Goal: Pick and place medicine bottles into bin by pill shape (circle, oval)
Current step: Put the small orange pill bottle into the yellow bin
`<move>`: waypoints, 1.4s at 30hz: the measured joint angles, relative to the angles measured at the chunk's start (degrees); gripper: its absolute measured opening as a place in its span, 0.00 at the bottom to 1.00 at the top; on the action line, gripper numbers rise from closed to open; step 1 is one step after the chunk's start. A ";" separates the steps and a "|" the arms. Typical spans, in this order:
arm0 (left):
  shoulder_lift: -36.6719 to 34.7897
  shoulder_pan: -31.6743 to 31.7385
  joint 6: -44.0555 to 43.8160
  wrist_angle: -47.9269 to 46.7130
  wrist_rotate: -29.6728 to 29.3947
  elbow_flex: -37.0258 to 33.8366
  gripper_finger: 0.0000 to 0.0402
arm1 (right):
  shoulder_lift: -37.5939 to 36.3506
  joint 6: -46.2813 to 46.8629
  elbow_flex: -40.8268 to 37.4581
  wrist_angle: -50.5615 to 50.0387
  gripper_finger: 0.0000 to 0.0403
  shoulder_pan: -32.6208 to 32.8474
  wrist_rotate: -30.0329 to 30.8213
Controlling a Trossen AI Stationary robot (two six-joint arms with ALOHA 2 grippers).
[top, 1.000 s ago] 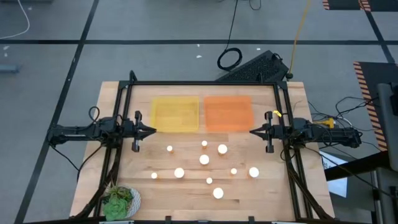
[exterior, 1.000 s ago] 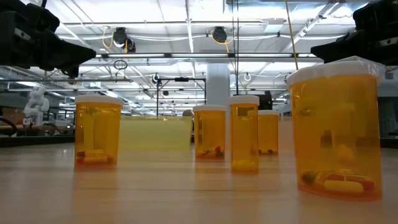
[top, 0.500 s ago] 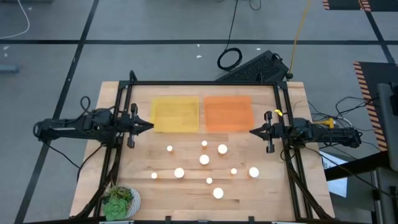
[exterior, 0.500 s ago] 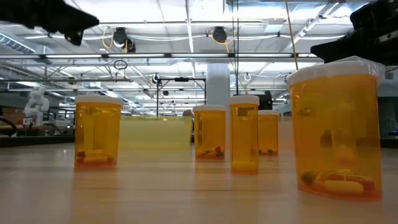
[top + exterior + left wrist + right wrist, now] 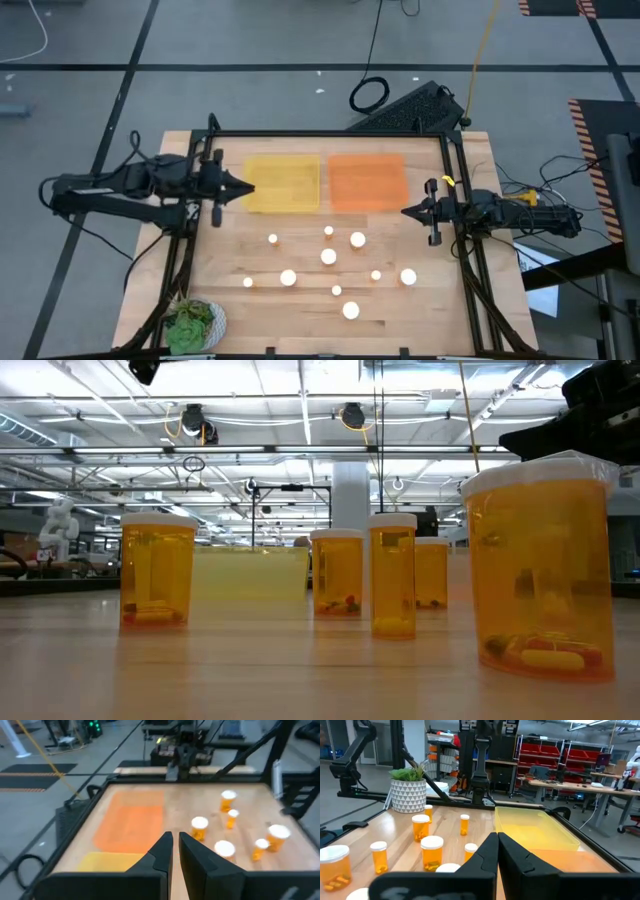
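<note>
Both arms reach inward over the wooden table (image 5: 440, 310), grippers pinched together and empty.

The left gripper (image 5: 247, 188) points across the near-left edge of the yellow bin (image 5: 283, 183), its fingers (image 5: 162, 851) almost touching — nothing between them. The right gripper (image 5: 406, 211) hangs at the table's right side, just beside the orange bin (image 5: 367, 181), its fingers (image 5: 487, 851) likewise drawn together. The medicine bottles (image 5: 328, 257) stand upright, scattered over the table's middle and front, apart from both bins and both grippers; from table height, pills lie at the bottom of the closest one (image 5: 541, 570). A potted plant (image 5: 192, 324) sits on the front-left corner — behind the table, a workshop with ceiling lights and red shelving (image 5: 560, 757).
</note>
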 joint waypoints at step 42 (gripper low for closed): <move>6.51 -2.60 0.27 2.14 -0.71 -0.09 0.09 | 48.42 4.39 56.11 -28.08 0.00 -0.03 6.72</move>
